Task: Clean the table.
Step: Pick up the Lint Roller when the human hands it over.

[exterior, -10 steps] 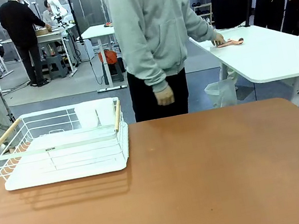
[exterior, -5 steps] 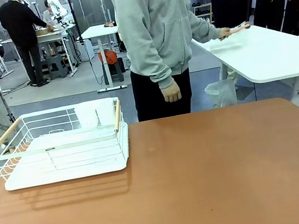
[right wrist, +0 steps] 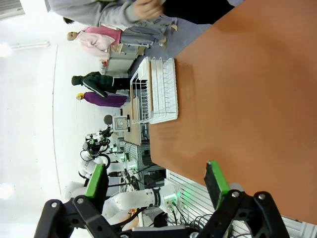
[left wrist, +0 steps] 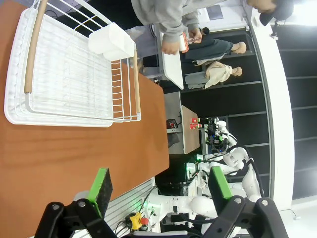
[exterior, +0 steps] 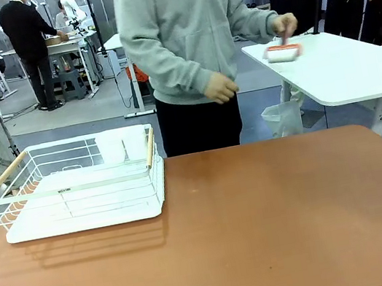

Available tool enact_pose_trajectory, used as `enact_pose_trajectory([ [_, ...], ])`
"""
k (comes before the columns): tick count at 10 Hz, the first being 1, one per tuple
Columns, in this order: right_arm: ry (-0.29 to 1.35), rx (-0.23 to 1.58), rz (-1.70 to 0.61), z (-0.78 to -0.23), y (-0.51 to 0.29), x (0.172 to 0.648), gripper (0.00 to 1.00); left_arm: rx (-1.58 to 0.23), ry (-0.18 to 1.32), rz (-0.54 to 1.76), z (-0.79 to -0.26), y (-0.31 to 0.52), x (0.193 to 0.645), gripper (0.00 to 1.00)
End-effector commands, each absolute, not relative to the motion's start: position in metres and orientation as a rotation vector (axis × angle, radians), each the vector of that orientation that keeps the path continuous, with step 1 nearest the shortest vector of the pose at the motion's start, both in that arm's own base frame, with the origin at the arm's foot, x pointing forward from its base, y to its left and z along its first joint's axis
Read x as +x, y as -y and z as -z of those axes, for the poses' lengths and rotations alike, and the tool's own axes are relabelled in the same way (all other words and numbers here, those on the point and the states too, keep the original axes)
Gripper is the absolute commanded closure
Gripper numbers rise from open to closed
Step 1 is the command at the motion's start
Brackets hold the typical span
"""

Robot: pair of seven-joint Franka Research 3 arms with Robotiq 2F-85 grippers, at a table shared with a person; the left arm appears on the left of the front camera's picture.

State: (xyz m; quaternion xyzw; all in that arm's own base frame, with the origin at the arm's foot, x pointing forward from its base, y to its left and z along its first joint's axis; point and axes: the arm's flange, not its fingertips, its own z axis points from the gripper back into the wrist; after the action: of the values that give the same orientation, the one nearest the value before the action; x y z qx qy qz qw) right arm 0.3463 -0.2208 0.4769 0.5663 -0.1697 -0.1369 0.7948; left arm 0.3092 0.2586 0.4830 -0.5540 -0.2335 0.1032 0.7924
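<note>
Left wrist view: left tool (left wrist: pixel 159 191) is seen spread wide, empty, worktop (left wrist: pixel 74 148) at frame left; right tool (right wrist: pixel 154 182) is likewise spread.

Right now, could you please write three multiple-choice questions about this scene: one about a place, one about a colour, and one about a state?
1. Where on the table does the dish rack stand?
A. the far left part
B. the far right corner
C. the middle of the near edge

2. What colour is the top of the table?
A. white
B. reddish-brown
C. black

3. In what state is the left gripper?
A. shut on a cloth
B. shut and empty
C. open and empty

Answers:
1 A: the front view shows the dish rack on the robot's left, near the far edge.
2 B: the front view and both wrist views show that colour.
3 C: its green pads stand wide apart with nothing between them.
</note>
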Motion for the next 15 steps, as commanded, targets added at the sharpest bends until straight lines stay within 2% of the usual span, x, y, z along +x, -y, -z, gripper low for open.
enact_pose_trajectory([
  [1, 0.376, 1.23, 0.287, -0.4797, 0.2209, 0.3464, 0.0, -1.203, 0.513, -0.211, -0.4829, -0.2602, 0.3069, 0.0],
  [15, 0.376, 1.23, 0.287, -0.4797, 0.2209, 0.3464, 0.0, -1.203, 0.513, -0.211, -0.4829, -0.2602, 0.3069, 0.0],
])
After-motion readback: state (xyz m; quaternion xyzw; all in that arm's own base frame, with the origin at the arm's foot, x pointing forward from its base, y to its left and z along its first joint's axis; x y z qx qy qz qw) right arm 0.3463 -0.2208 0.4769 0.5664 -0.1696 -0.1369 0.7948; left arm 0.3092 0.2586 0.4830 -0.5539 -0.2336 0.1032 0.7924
